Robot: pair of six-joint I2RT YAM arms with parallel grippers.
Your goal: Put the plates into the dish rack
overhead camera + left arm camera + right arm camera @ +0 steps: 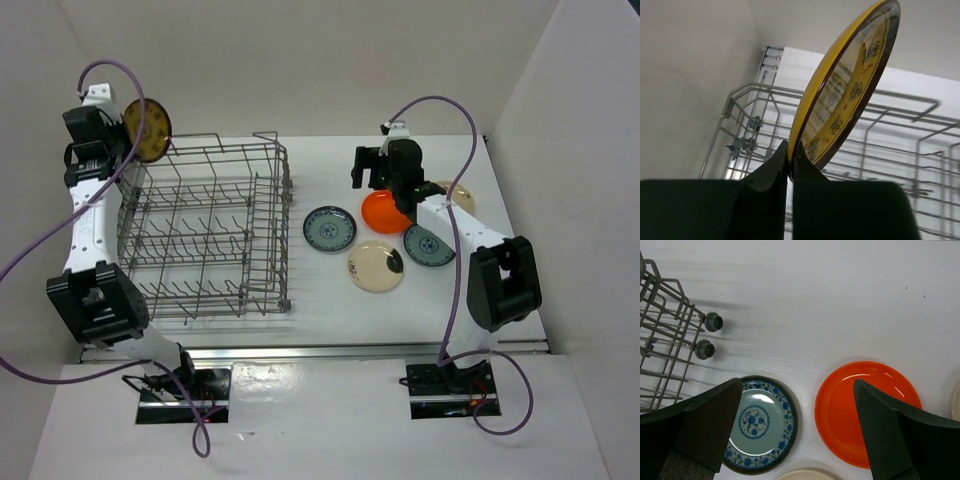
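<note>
Your left claw is pinched tight on the rim of the dark gold patterned round plate. It holds the plate on edge and tilted, in the air over the far left corner of the surface. Beneath it, the large grey wire dish rack sits on the left half of the surface, along the left edge.

Your right claw is spread wide with nothing in it. It hangs over the right half, one finger above the blue-and-white patterned plate, the other above the bright orange round plate. Both plates lie flat, near each other but apart. Closer to the near edge lie a translucent beige plate and a second blue-and-white plate, just beside each other. Toward the right edge, a second beige plate is partly hidden behind the right arm.
</note>
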